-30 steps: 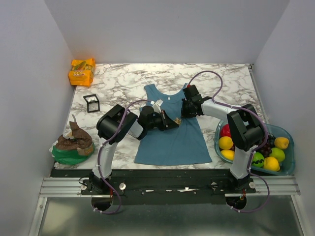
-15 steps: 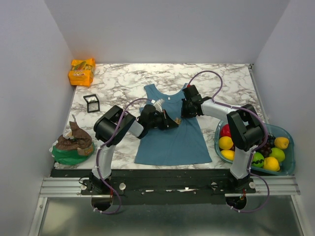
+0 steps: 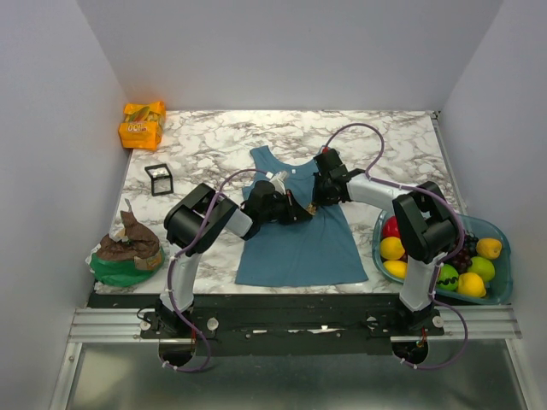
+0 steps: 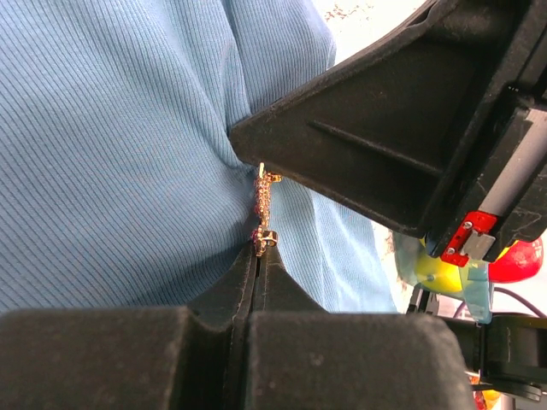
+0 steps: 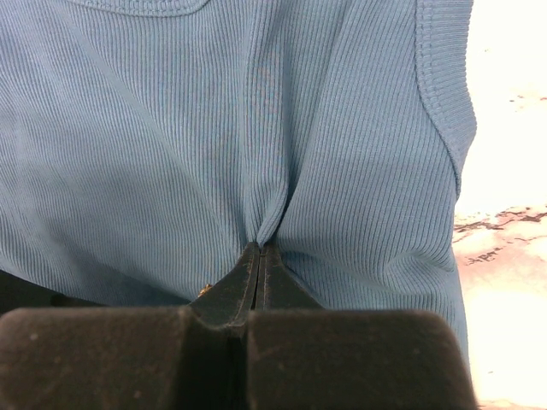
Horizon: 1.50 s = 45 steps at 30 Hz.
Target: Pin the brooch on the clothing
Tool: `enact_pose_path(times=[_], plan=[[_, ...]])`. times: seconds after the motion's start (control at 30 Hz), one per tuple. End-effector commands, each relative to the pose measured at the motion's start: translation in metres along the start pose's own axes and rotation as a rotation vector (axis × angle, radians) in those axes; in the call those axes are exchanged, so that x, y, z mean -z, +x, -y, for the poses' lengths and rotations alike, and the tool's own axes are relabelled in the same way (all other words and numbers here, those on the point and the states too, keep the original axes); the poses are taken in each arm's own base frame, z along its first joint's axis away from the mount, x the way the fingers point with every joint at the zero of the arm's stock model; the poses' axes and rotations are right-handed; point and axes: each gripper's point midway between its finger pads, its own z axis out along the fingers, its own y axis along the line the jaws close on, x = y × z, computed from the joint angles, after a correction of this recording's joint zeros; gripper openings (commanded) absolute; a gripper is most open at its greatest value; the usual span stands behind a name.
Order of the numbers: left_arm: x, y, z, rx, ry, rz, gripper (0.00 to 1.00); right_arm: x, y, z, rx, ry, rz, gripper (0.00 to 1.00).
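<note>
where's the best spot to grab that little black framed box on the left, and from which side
Take the black-framed box across two opposite sides of its frame, coming straight down from above. It sits by itself on the marble table, apart from the orange packet, so fingers could likely straddle it. Its straight, parallel frame edges probably give firmer contact than the clear panels.

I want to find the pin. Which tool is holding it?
The left tool pinches the brooch; the right tool pinches only a fold of the tank top.
</note>
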Motion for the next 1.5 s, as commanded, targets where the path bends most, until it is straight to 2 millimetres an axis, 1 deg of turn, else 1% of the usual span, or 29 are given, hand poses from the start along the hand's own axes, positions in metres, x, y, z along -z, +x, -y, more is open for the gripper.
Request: enact_pose_path(times=[0.0,0.13,0.17,0.2,0.23,0.27,0.3,0.33,0.4,0.43,0.5,0.53,0.57,0.6,0.63,0.7,0.73,0.77,0.83,0.87,0.9,0.97,1.0,1.1,1.17,1.4,1.43,1.47], plan=[[-0.004,0.03,-0.039,0.026,-0.144,-0.058,0.0,0.002,0.004,-0.015,-0.011,-0.027,-0.009,0.01],[0.003,0.034,-0.037,0.014,-0.135,-0.058,0.0,0.006,0.001,-0.013,-0.007,-0.019,0.003,0.01],[0.005,0.032,-0.034,0.007,-0.127,-0.052,0.0,0.008,-0.001,-0.015,-0.004,-0.025,0.007,0.07],[0.007,0.032,-0.033,-0.002,-0.117,-0.05,0.0,0.012,-0.004,-0.017,-0.001,-0.035,0.014,0.11],[0.008,0.033,-0.027,-0.01,-0.079,-0.049,0.0,0.016,-0.006,-0.018,0.007,-0.041,0.019,0.16],[0.009,0.033,-0.023,-0.01,-0.058,-0.048,0.0,0.02,-0.009,-0.02,0.009,-0.048,0.027,0.3],[0.009,0.032,-0.018,-0.01,-0.032,-0.044,0.0,0.024,-0.01,-0.02,0.01,-0.053,0.031,0.36],[0.011,0.03,-0.01,-0.027,0.011,-0.028,0.0,0.034,-0.017,-0.021,0.012,-0.071,0.056,0.38],[0.015,0.029,-0.001,-0.037,0.059,-0.022,0.0,0.044,-0.021,-0.021,0.013,-0.087,0.071,0.45],[0.017,0.027,0.004,-0.048,0.086,-0.008,0.0,0.053,-0.025,-0.017,0.013,-0.092,0.09,0.47],[0.019,0.026,0.011,-0.061,0.115,-0.007,0.0,0.06,-0.027,-0.011,0.007,-0.092,0.104,0.51],[0.02,0.022,0.017,-0.071,0.136,0.004,0.0,0.061,-0.023,-0.006,0.0,-0.104,0.092,0.52],[0.02,0.02,0.019,-0.076,0.148,0.005,0.0,0.069,-0.026,-0.006,-0.001,-0.119,0.108,0.53],[0.02,0.021,0.024,-0.086,0.169,-0.003,0.0,0.071,-0.024,-0.005,0.0,-0.133,0.104,0.54],[0.02,0.018,0.029,-0.098,0.191,0.005,0.0,0.073,-0.025,-0.003,-0.002,-0.141,0.112,0.54],[0.022,0.017,0.035,-0.099,0.218,0.004,0.0,0.075,-0.018,0.001,-0.007,-0.157,0.104,0.55],[0.023,0.014,0.038,-0.103,0.23,0.011,0.0,0.076,-0.018,0.003,-0.01,-0.16,0.11,0.55],[0.023,0.014,0.041,-0.107,0.242,0.014,0.0,0.073,-0.011,0.009,-0.014,-0.151,0.096,0.55],[0.026,0.01,0.044,-0.094,0.251,0.032,0.0,0.071,-0.009,0.014,-0.024,-0.158,0.096,0.55],[0.028,0.007,0.048,-0.096,0.266,0.048,0.0,0.07,-0.007,0.016,-0.03,-0.162,0.091,0.55],[0.029,0.005,0.049,-0.083,0.268,0.056,0.0,0.068,0.0,0.017,-0.033,-0.174,0.074,0.54],[0.029,0.001,0.052,-0.084,0.28,0.068,0.0,0.065,0.002,0.018,-0.04,-0.187,0.074,0.54],[0.029,0.001,0.053,-0.08,0.287,0.068,0.0,0.064,0.008,0.02,-0.042,-0.191,0.064,0.54],[0.029,0.0,0.056,-0.07,0.311,0.068,0.0,0.063,0.009,0.018,-0.054,-0.217,0.064,0.53],[0.028,0.0,0.058,-0.076,0.315,0.066,0.0,0.063,0.009,0.021,-0.075,-0.238,0.071,0.51],[0.028,0.005,0.055,-0.083,0.315,0.042,0.0,0.07,0.005,0.014,-0.107,-0.334,0.084,0.51],[0.028,0.006,0.055,-0.083,0.317,0.039,0.0,0.071,0.001,0.016,-0.118,-0.342,0.094,0.51],[0.026,0.005,0.055,-0.081,0.319,0.038,0.0,0.07,0.003,0.017,-0.124,-0.346,0.091,0.51]])
